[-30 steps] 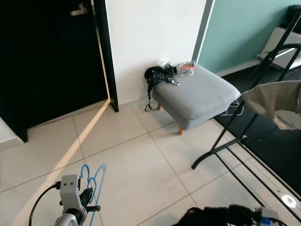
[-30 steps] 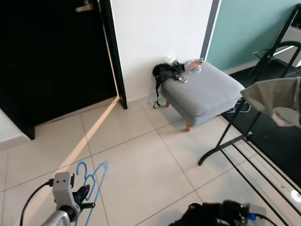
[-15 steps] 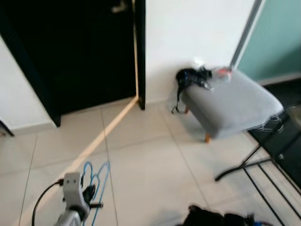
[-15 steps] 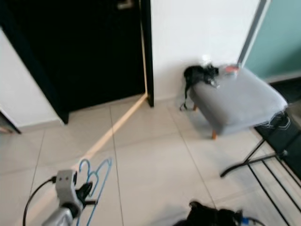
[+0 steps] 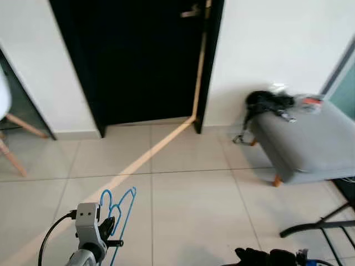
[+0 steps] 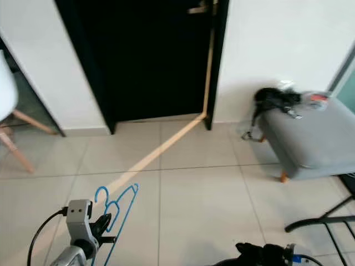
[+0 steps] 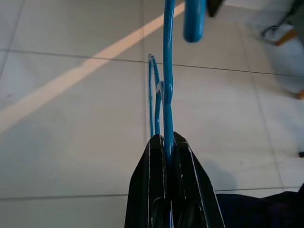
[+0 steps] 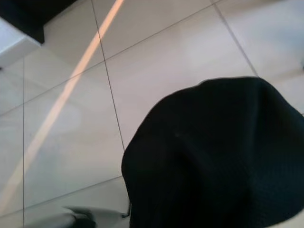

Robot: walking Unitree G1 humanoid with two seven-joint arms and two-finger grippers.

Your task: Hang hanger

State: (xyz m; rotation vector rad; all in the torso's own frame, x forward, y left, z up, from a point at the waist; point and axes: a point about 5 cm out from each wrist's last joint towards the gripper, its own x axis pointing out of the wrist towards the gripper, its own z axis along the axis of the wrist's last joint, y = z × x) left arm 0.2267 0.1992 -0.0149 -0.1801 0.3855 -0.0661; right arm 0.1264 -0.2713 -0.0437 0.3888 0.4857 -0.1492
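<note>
We hold one blue wire hanger point(image 5: 117, 213) in our left pincer point(image 7: 167, 148), low at our left side above the tiled floor point(image 5: 183, 205). In the left wrist view the two black fingers point(image 7: 151, 190) are pressed together on the hanger's wire, and the curved blue hook end rises past them. From the head views the hanger's loops stand up just ahead of the silver wrist, over the tiles and near a single slanting stripe of light point(image 5: 144, 160) that runs across the floor from the door.

Our right pincer point(image 6: 265, 254) sits low at our right side; we cannot tell whether its fingers are parted or together. The right wrist view is partly covered by one dark rounded fabric shape point(image 8: 213, 156) close to the lens, with pale tiles behind it.

Ahead of us is one black door point(image 5: 138, 55) set between white walls point(image 5: 277, 39), its handle near the upper edge. To our right stands one grey padded stool point(image 5: 305, 147) on wooden legs, with a black tangle of straps point(image 5: 266, 102) and a few small items lying at its back edge. Black metal legs of a frame point(image 5: 316, 227) rest on the floor near the stool. At our far left we see part of one white chair point(image 6: 11, 111) with wooden legs.
</note>
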